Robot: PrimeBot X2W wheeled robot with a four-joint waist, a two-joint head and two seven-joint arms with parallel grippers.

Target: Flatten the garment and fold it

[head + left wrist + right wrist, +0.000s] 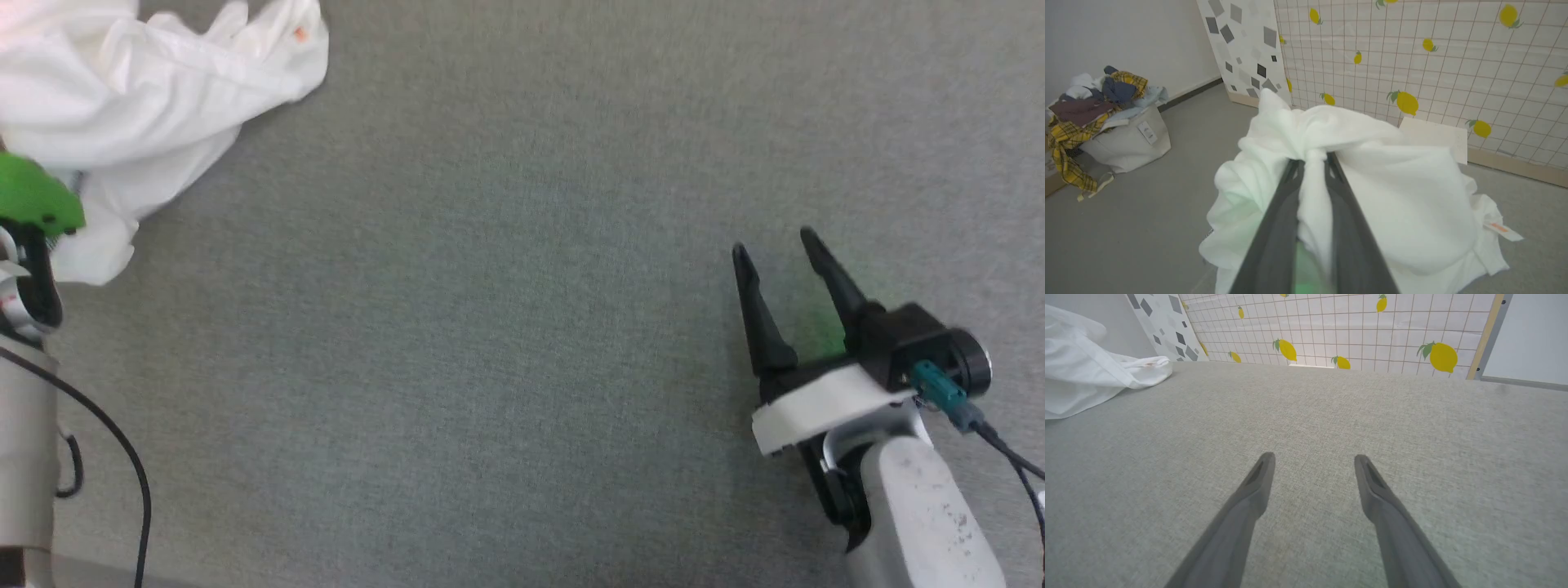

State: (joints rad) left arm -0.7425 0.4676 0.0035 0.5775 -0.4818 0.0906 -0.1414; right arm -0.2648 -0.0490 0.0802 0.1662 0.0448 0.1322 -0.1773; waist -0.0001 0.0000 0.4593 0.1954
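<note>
Head view: garment [147, 90] is held up, bunched, over the worktop's [490, 343] left side. Right tool [774, 245] stands apart, empty, near-right.
Left wrist view: left tool [1312, 157] is clamped on a garment fold.
Right wrist view: bare worktop ahead.
Judgement: flattening is starting; next, draw the garment to the worktop's centre.

shirt [147, 90]: white, thin, crumpled bunch
tag [1499, 227]: small, orange, at edge
place: above grey surface [522, 327], left side

Grey fabric-covered desk [506, 327]: open run across the centre from 12 to 6 o'clock, passable for a hand. Obstacles: crumpled white thin-fabric garment [147, 98] held up at 10 o'clock, the left hand [1313, 159] pinched into its folds; right hand [774, 242], fingers spread, at 4 o'clock, well apart from the cloth. Lemon-print tiled wall [1372, 330] bounds the far edge.
</note>
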